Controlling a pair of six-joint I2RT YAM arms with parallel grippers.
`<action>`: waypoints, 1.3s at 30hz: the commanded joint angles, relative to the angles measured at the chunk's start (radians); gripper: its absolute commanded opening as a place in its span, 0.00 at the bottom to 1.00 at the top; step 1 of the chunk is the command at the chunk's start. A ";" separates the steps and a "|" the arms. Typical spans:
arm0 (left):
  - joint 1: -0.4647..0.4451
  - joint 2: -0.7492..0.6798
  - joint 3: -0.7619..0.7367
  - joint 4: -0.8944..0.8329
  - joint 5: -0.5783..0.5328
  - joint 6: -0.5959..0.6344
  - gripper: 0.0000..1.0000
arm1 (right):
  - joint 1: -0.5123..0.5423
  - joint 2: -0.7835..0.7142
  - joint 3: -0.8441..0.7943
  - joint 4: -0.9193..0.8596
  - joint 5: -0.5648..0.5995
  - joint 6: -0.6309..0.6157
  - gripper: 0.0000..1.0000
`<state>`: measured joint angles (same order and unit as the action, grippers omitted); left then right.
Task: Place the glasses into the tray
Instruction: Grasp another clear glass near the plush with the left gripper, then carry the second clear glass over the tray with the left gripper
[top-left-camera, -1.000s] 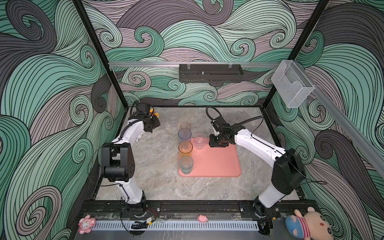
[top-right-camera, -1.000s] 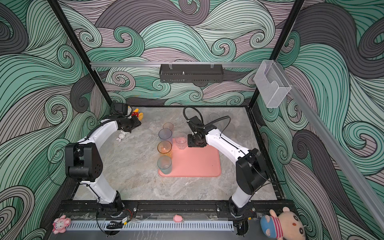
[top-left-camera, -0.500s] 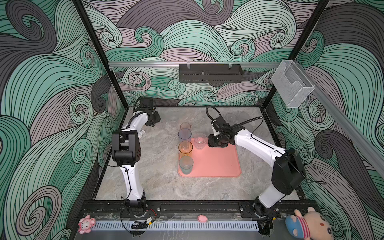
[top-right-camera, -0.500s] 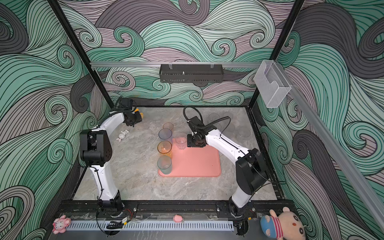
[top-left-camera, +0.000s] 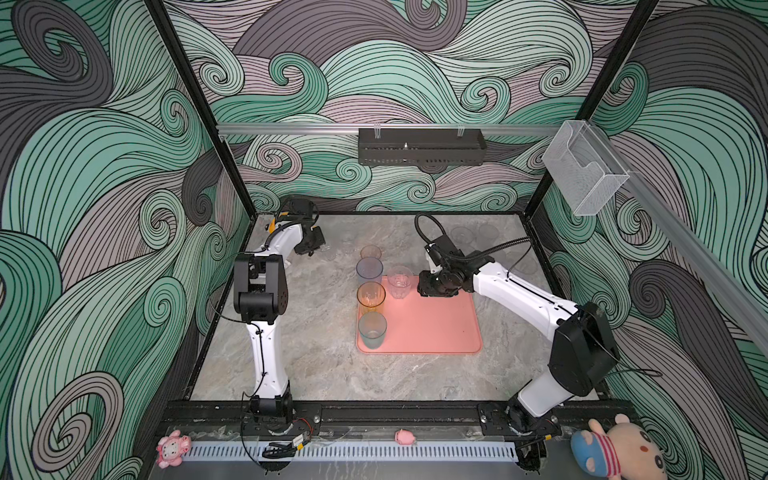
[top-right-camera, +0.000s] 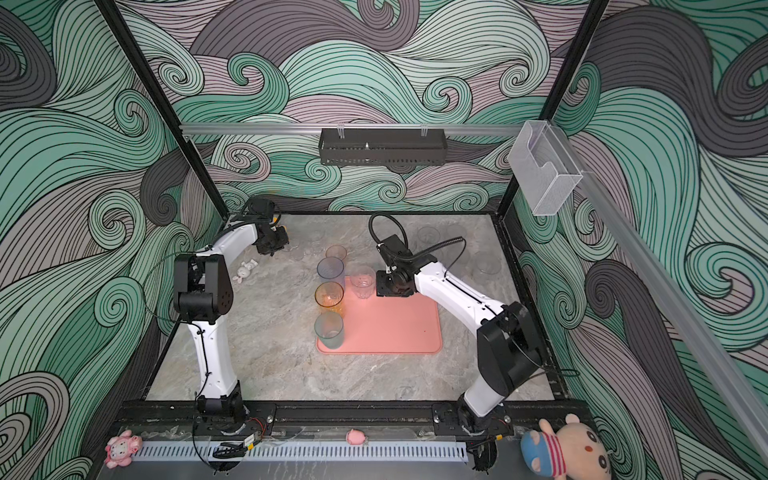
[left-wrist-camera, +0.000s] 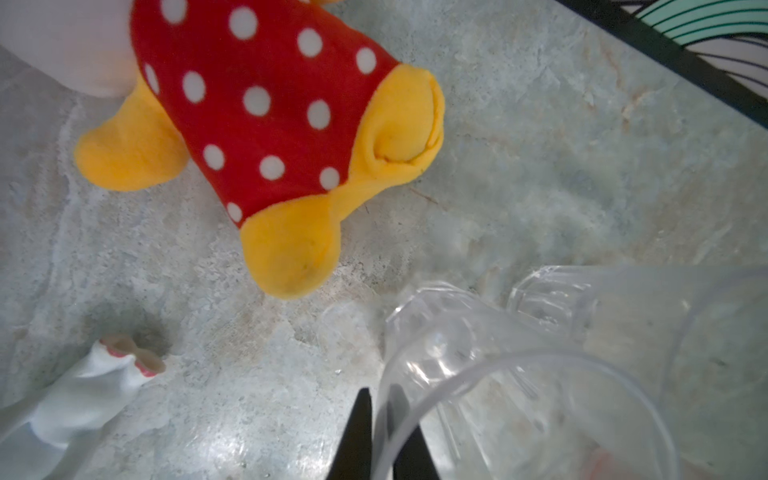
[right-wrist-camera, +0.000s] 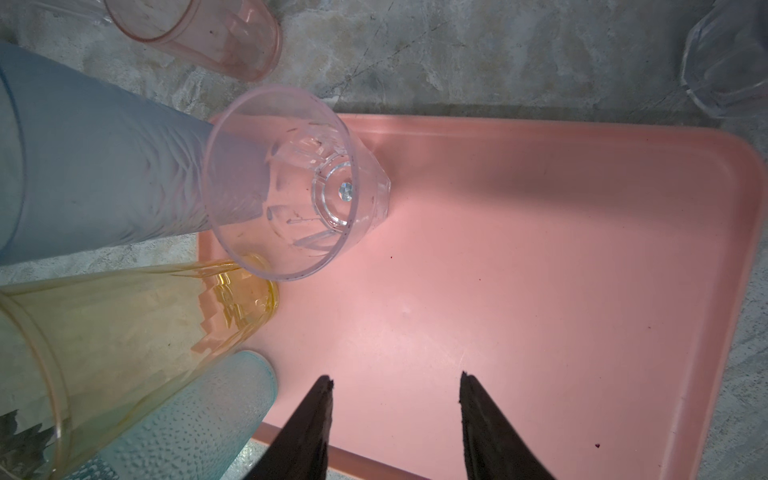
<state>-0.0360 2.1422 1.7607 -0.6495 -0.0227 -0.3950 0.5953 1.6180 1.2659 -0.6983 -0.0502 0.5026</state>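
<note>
In both top views the flat salmon-pink rectangular tray (top-left-camera: 436, 328) (top-right-camera: 399, 332) lies mid-table. Five glasses count easily. A tall teal tumbler (top-left-camera: 372, 330) and a tall yellow-orange tumbler (top-left-camera: 371, 296) stand on its left edge. A small clear faceted tumbler (top-left-camera: 400, 282) stands at its far edge. A tall blue-grey tumbler (top-left-camera: 369, 270) is at the far left corner; I cannot tell whether it is on the tray. A small pink tumbler (top-left-camera: 370, 252) stands on the table beyond. Other clear tumblers, far left and far right, are too faint to count. The left gripper (top-left-camera: 313, 246) is far left with its fingers hidden. The right gripper (top-left-camera: 424, 289) hangs over the tray's far edge. Since a second ago the left arm's elbow has swung in and now stands upright; the glasses and the right arm have not moved.

In the left wrist view the black fingers (left-wrist-camera: 357, 440) pinch the rim of a clear plastic tumbler (left-wrist-camera: 519, 415), which is cut off. A second clear tumbler (left-wrist-camera: 552, 299) stands just behind. A plush toy in a red white-dotted dress (left-wrist-camera: 270, 116) and a small white toy (left-wrist-camera: 83, 395) are both cut off.

In the right wrist view two fingers (right-wrist-camera: 311, 428) stand apart, holding nothing, above bare tray.
</note>
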 joint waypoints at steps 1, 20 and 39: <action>-0.007 -0.056 -0.032 -0.041 -0.024 0.014 0.03 | -0.002 -0.022 -0.011 0.007 0.007 0.011 0.50; -0.195 -0.548 -0.183 -0.061 -0.129 0.079 0.00 | 0.000 -0.056 0.071 -0.020 0.023 0.018 0.50; -0.713 -0.462 -0.029 0.045 -0.100 0.095 0.00 | -0.250 -0.244 -0.041 -0.095 0.018 0.005 0.50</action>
<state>-0.7349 1.6566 1.6905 -0.6231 -0.1398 -0.2974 0.3946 1.4040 1.2678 -0.7475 -0.0231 0.5133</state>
